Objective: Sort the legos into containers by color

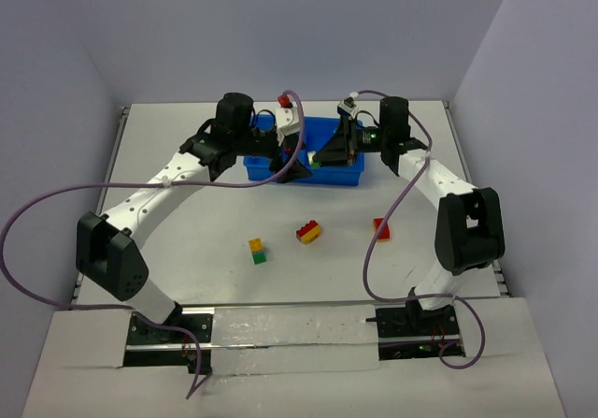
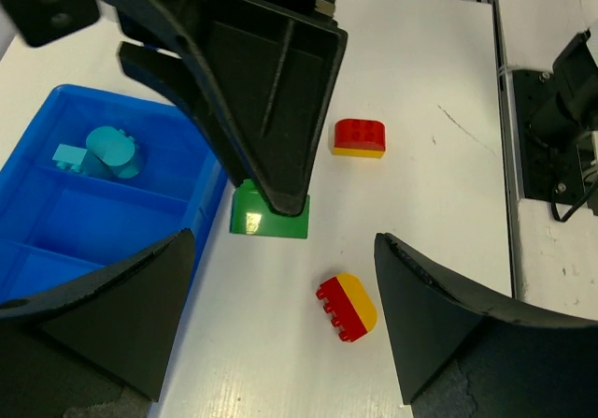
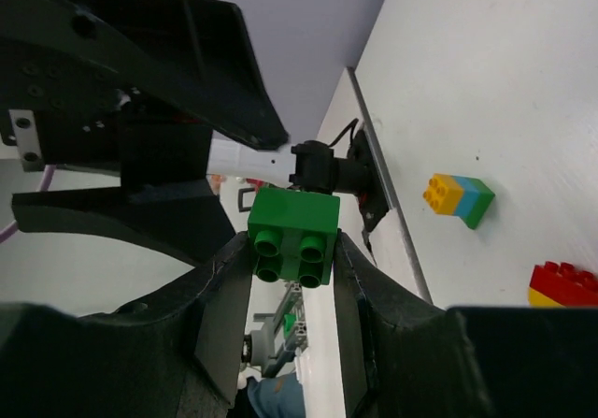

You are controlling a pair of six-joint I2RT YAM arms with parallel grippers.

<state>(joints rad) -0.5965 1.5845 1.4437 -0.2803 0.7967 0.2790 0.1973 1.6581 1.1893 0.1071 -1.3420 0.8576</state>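
Observation:
My right gripper (image 3: 294, 250) is shut on a green lego (image 3: 297, 214) and holds it over the blue tray (image 1: 348, 177) at the back of the table. In the left wrist view the green lego (image 2: 271, 216) hangs at the right gripper's tip, beside the tray's edge (image 2: 37, 250). My left gripper (image 2: 285, 315) is open and empty, close beside the right one (image 1: 322, 154) over the tray. Teal legos (image 2: 101, 152) lie in one compartment. Two red-and-yellow legos (image 2: 360, 137) (image 2: 347, 307) lie on the table.
On the table in front of the tray lie a yellow-and-green stack (image 1: 257, 251), a red-and-yellow lego (image 1: 308, 232) and another red-and-yellow lego (image 1: 381, 228). The stack also shows in the right wrist view (image 3: 458, 198). Purple cables loop from both arms.

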